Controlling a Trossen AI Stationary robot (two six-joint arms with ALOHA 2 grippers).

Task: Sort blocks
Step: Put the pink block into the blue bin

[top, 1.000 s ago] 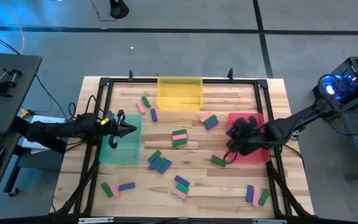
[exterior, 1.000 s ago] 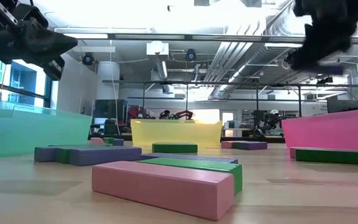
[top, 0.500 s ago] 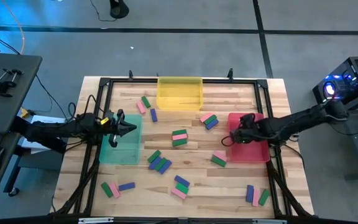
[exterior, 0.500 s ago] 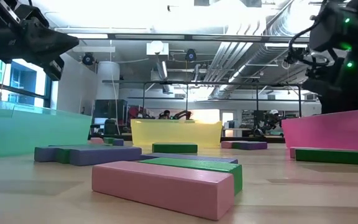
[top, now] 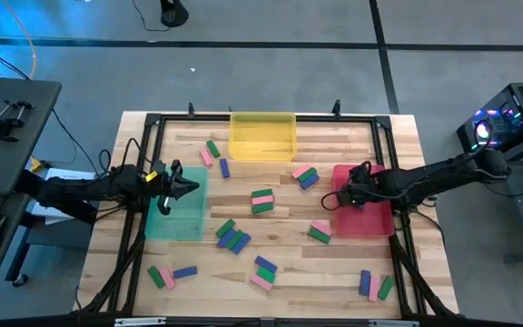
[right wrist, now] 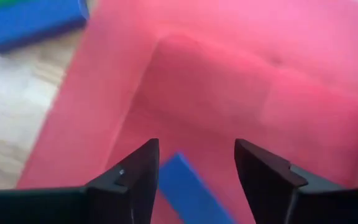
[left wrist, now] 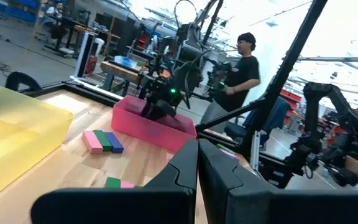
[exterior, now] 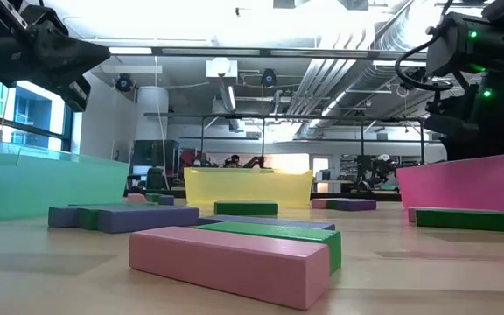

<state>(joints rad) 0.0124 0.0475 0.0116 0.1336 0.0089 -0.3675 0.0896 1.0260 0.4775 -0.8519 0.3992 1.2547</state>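
Right gripper (right wrist: pixel 194 168) open over the red tray (top: pixel 375 221) — one blue block (right wrist: pixel 188 190) below its fingers, left gripper (top: pixel 192 186) shut over the green tray (top: pixel 176 224), one yellow tray (top: pixel 262 136), roughly two dozen blocks (top: pixel 261 201) scattered across the table (top: pixel 334 272).

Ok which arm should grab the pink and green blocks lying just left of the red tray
Right, probably. Its open hand hovers over the red tray, right beside that pink and green pair. The left hand is shut, over the green tray across the table.
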